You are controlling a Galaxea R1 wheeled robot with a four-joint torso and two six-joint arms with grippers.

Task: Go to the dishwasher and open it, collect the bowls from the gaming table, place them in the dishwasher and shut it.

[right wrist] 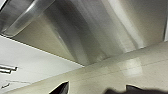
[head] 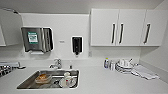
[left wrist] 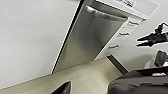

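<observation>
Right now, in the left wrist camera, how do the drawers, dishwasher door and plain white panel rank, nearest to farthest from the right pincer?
1. The drawers, just behind the right pincer.
2. The dishwasher door, next to them.
3. The white panel, beyond the door's far edge.

Your head view: white countertop [head: 100, 82] spans lower frame. Steel sink [head: 26, 83] set into it lower left, dishes inside, tap [head: 57, 63] at its back edge. Right of centre you see small bottle [head: 106, 63], stacked plates [head: 124, 67], then folded cloth [head: 145, 72] at far right.
</observation>
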